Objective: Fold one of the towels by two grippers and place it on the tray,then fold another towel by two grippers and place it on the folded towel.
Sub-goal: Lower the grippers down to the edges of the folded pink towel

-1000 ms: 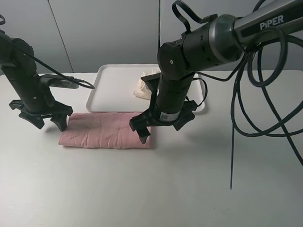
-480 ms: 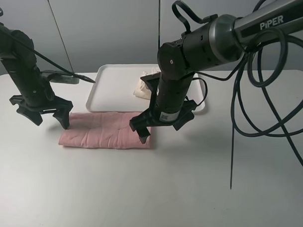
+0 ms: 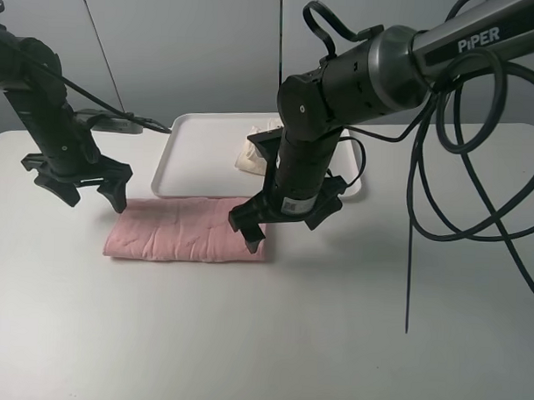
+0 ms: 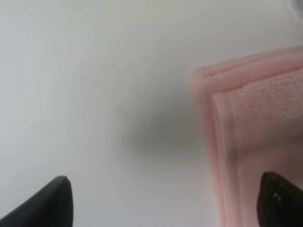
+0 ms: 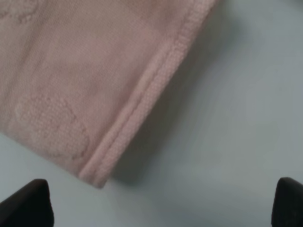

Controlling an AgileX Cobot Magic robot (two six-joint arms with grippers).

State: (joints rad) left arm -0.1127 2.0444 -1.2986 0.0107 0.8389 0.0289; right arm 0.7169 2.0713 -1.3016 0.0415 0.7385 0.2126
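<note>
With the pink towel (image 3: 191,230) lying as a folded strip before the tray (image 3: 190,153), toward the left edge of the bench (image 3: 350,343), and my left fingers (image 3: 116,193) and right fingers (image 3: 251,237) open and empty over its ends, I'd lower both evenly and pinch all layers.

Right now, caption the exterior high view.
Left gripper and right gripper open at either end of pink towel; cream towel on white tray.

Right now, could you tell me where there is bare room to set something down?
Bare: the table in front of the pink towel, and the tray beside the cream towel. Crowded: the pink towel's ends, under the left gripper and right gripper.
</note>
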